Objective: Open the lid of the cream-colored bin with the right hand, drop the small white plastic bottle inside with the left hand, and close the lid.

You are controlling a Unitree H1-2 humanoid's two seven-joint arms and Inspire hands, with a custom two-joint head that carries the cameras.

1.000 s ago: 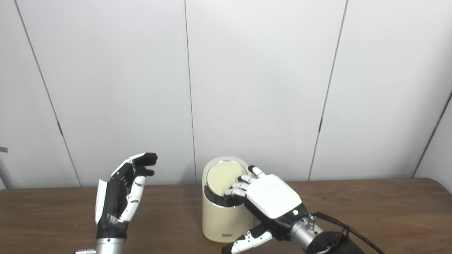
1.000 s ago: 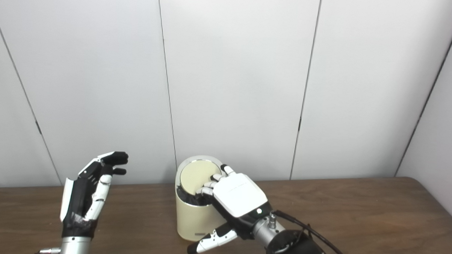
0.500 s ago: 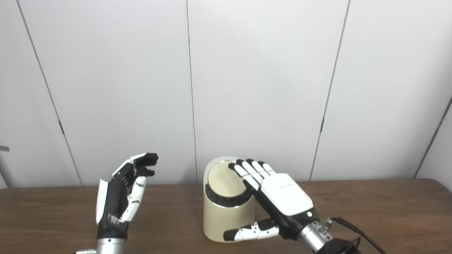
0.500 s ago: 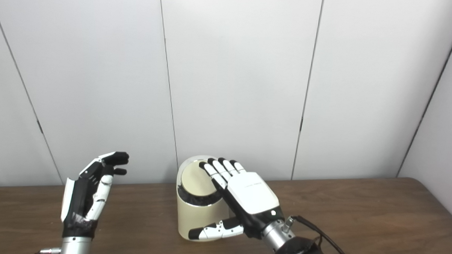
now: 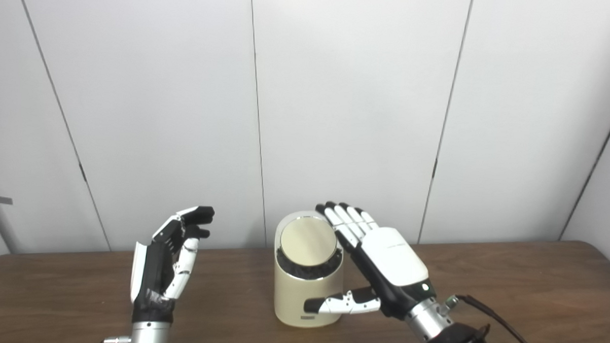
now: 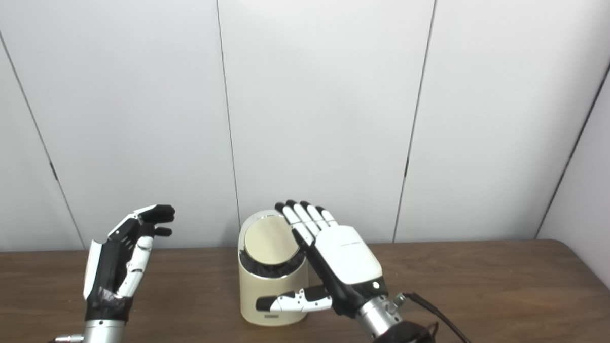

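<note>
The cream-colored bin (image 5: 300, 301) stands upright on the table, near the middle. Its round lid (image 5: 307, 241) faces me at a slant, and a dark crescent shows under its lower edge. My right hand (image 5: 385, 265) is open at the bin's right side. Its fingers (image 6: 303, 219) are straight and rise past the lid's right rim, and its thumb (image 5: 338, 305) lies across the front of the bin's body. Whether the hand touches the bin I cannot tell. My left hand (image 5: 165, 260) is raised left of the bin, open and holding nothing. No white bottle is in view.
The brown wooden table (image 5: 524, 286) runs the full width of the picture, with bare wood on both sides of the bin. White wall panels (image 5: 348, 102) stand close behind the table's far edge. A black cable (image 5: 502, 320) trails from my right wrist.
My right hand's fingers have left the bin's mouth, straightened, and moved up to the lid's right rim. The lid has kept about the same slant. The left hand has not moved.
</note>
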